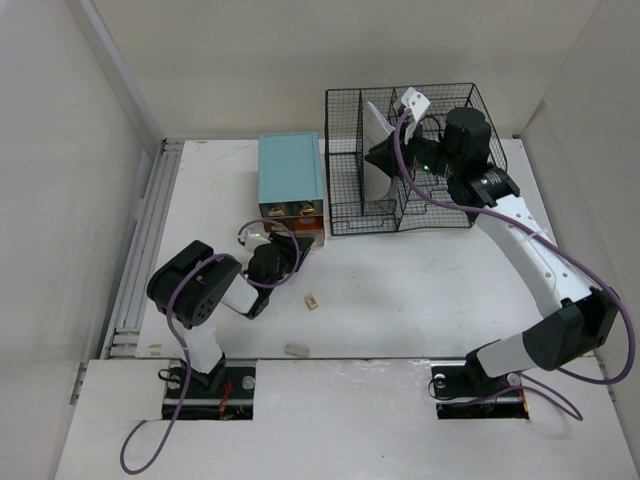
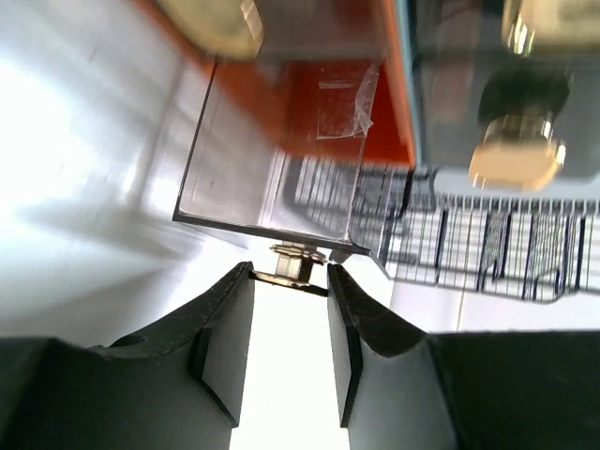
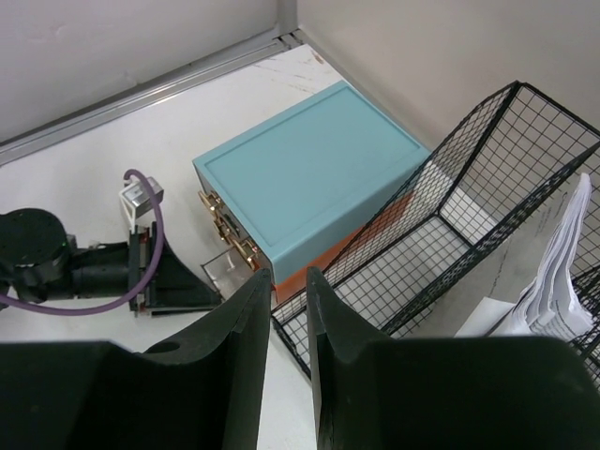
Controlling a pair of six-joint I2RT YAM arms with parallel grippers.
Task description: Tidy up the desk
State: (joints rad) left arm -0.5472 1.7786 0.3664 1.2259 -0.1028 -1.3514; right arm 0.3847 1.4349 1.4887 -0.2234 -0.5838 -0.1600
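The white desk [image 1: 420,300] holds a teal drawer box [image 1: 290,168] and a black wire-mesh rack [image 1: 440,215]. The box's bottom drawer [image 1: 308,238], orange with a clear front [image 2: 272,159], stands pulled out. My left gripper [image 1: 288,246] is at its front, and in the left wrist view its jaws [image 2: 291,272] close on the drawer's brass knob [image 2: 292,262]. My right gripper [image 1: 376,157] hovers over the rack. In the right wrist view it [image 3: 289,277] is empty, its jaws a narrow gap apart.
White papers [image 1: 378,150] stand in the rack [image 3: 450,234]. A small beige item [image 1: 312,302] and a pale block [image 1: 296,350] lie near the desk's front. A metal rail [image 1: 140,250] runs along the left edge. Walls enclose the desk.
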